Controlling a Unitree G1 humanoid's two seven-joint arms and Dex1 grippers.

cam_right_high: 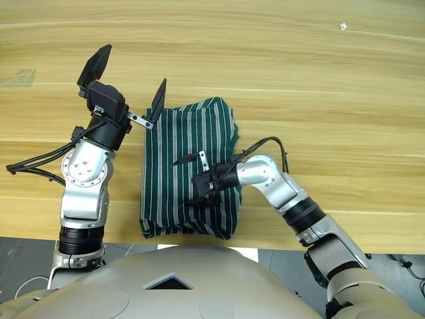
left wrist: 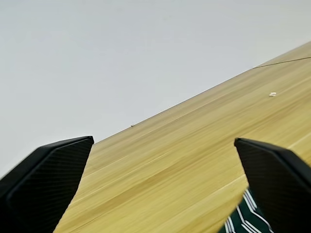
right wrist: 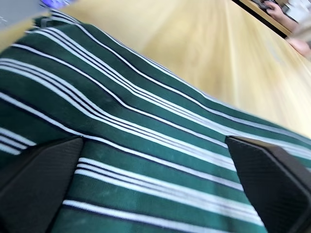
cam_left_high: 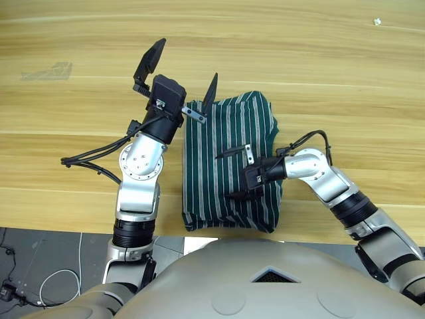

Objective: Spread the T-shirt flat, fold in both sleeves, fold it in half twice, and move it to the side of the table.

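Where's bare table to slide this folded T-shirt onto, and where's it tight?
The table is bare beyond the T-shirt and to its right, apart from a small white scrap. Crowded: the left tool at the shirt's far left corner, the right tool over its right side.

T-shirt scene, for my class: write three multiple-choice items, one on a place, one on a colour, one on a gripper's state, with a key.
1. Where is the right gripper?
A. Above the folded T-shirt
B. Far off to the robot's left
C. Down on the floor

2. What colours is the T-shirt?
A. Red and yellow
B. Dark green with white stripes
C. Plain blue

3. What state is the left gripper in?
A. Shut on the T-shirt
B. Shut on a cup
C. Open, holding nothing

Key: 1 A, its fingers hang over the striped cloth; 2 B, the cloth is green crossed by white lines; 3 C, its fingers stand wide apart above the table, by the T-shirt's far left corner.
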